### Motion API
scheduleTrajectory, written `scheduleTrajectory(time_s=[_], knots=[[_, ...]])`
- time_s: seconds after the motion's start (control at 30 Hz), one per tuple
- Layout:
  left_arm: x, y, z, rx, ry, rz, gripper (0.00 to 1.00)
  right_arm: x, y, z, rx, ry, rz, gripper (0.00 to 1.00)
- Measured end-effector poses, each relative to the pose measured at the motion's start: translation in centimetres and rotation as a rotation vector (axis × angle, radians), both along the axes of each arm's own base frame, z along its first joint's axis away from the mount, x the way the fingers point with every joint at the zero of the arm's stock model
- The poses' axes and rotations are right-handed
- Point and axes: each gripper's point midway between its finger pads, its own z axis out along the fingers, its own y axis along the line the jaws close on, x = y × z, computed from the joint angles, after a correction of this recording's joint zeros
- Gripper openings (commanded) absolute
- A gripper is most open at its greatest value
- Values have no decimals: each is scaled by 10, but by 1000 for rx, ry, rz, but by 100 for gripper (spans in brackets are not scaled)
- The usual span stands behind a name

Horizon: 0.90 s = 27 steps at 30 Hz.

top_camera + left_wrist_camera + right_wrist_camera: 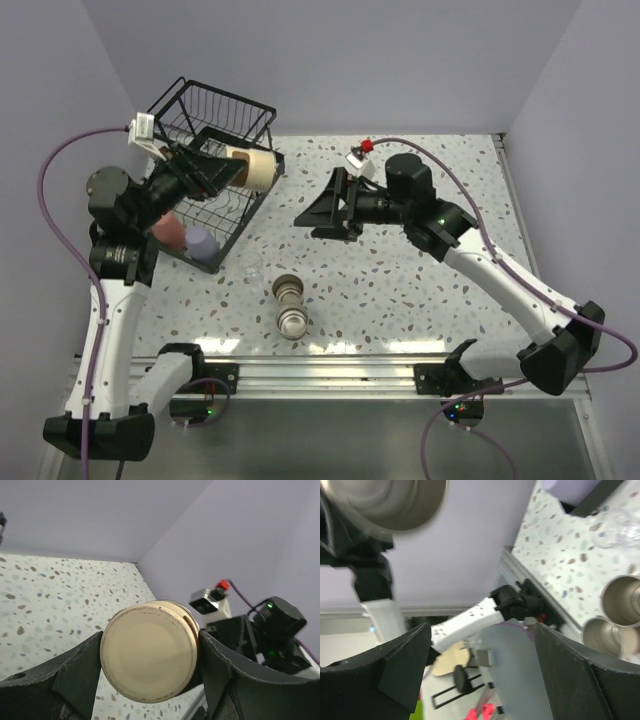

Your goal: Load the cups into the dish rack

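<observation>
While our left gripper clamps a round tan tumbler over the black wire dish rack at the worktop's far-left corner, our right gripper gapes empty.

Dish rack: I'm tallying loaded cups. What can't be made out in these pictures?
- Dish rack, middle part: top view, covered by the left gripper and its tan cup.
- Tan cup in the left gripper: right wrist view, blurred, cut off by the top edge.
- Clear glass: top view, too faint.
</observation>
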Motion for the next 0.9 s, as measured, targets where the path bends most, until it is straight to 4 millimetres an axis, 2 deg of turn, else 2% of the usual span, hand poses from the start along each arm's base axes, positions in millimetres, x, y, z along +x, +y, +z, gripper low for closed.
scheduleTrajectory(time_s=[0.17, 0.27, 0.6, 0.77, 0.9], knots=[[57, 19, 10, 135, 39, 140, 0, -7, -39, 1, -87, -83, -57, 87], [88, 33, 11, 223, 52, 220, 0, -8, -54, -2, -124, -101, -76, 87], [185, 83, 5, 483, 90, 464, 0, -11, -77, -32, -263, -77, -98, 87], [239, 105, -6, 572, 127, 560, 0, -13, -85, -31, -295, -85, -98, 87], [268, 124, -36, 631, 204, 631, 0, -12, -92, -25, -319, -112, -105, 87]])
